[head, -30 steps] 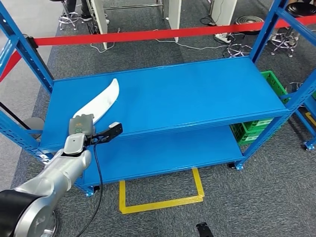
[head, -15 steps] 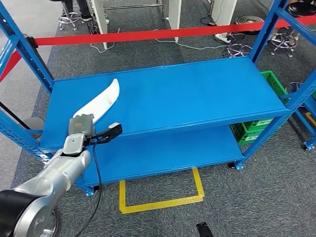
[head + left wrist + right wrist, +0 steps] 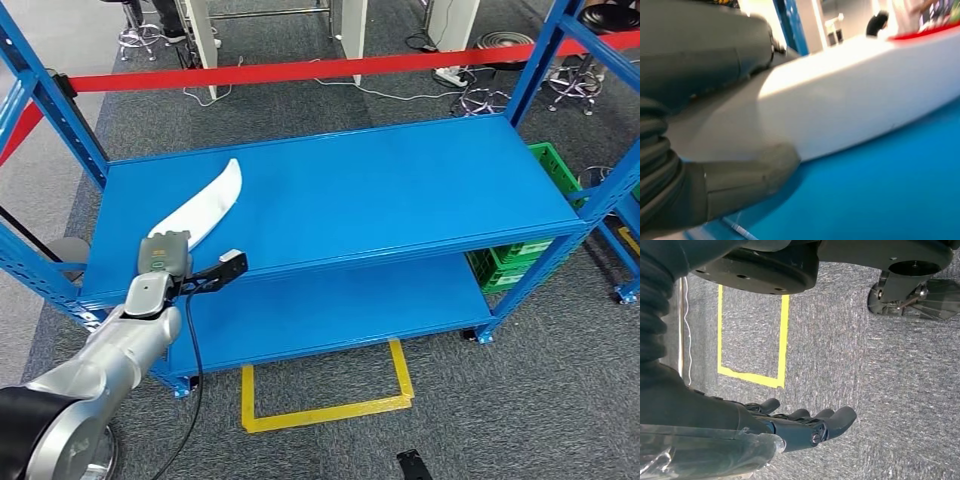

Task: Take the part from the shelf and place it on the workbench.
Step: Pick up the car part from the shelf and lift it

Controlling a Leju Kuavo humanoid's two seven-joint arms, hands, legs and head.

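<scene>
Lying between left hand [image 3: 704, 145] fingers, white part [image 3: 200, 212] on shelf [image 3: 362, 190].

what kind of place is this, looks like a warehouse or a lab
Probably a robotics test area in a workshop or lab, not a working warehouse: a blue metal shelf rack holding one white part, a red barrier tape behind it, and a yellow floor marking on grey carpet.

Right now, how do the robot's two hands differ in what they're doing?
The left hand reaches onto the blue shelf with its thumb and fingers around the near end of the white part; the right hand hangs over the grey carpet, holding nothing. The left hand's fingers curl around the part; the right hand's lie nearly straight. Both have dark fingers.
</scene>
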